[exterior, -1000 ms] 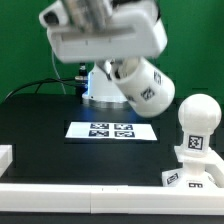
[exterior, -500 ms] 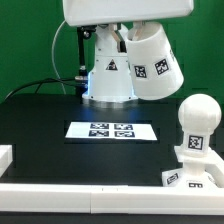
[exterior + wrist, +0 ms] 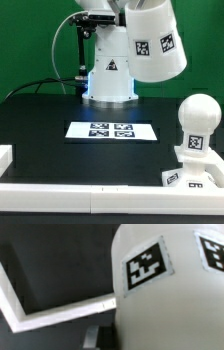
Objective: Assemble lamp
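The tapered white shade (image 3: 155,40) hangs tilted high above the table, its square tags facing the camera. It fills most of the wrist view (image 3: 170,286). My gripper (image 3: 140,339) is shut on the shade; one grey finger (image 3: 97,336) shows beside its wall and the other inside its open top. In the exterior view the gripper is cut off by the top edge. The round-headed bulb (image 3: 198,115) stands upright on the flared base (image 3: 193,172) at the exterior view's right, near the front edge.
The marker board (image 3: 112,130) lies flat mid-table. The white robot pedestal (image 3: 108,75) with a triangle logo stands behind it. A white rail (image 3: 80,196) runs along the table's front; it also shows in the wrist view (image 3: 60,314).
The arm has lifted and turned. The shade has risen and moved toward the exterior view's right, and the arm's white body has left the frame at the top.
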Available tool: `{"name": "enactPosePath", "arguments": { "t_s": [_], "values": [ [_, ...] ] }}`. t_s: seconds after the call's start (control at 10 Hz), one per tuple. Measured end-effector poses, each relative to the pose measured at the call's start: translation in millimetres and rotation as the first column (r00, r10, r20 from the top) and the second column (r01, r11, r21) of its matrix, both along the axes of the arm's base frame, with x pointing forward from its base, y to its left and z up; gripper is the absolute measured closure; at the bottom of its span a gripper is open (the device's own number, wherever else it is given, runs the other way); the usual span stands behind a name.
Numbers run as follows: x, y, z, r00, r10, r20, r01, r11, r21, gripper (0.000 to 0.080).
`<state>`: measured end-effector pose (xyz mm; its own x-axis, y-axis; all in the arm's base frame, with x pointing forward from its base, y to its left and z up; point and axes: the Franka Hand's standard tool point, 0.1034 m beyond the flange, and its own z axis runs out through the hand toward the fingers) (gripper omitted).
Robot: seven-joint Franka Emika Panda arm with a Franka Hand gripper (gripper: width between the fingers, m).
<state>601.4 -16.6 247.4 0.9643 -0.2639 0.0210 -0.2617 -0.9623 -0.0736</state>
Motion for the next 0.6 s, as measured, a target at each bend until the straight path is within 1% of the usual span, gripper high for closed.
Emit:
{"name": "enactPosePath", "arguments": {
  "t_s": [0.2,0.3,0.4,0.5,0.6],
  "values": [
    [-3.2,-0.2,-5.2,1.0,-0.001,-0.005,0.001,1.0,0.0,0.0752],
    [-3.2,-0.1,-5.4,1.0,-0.001,-0.005,0.001,1.0,0.0,0.0752],
    [-2.4,0.9,-5.7,1.0,0.003,-0.004,-0.003,1.0,-0.013,0.0752],
    [1.8,7.5,-5.4,0.999,0.038,0.008,-0.037,0.997,-0.063,0.0752],
    [6.5,14.9,-5.2,0.998,0.062,0.012,-0.061,0.995,-0.077,0.0752]
  ]
}}
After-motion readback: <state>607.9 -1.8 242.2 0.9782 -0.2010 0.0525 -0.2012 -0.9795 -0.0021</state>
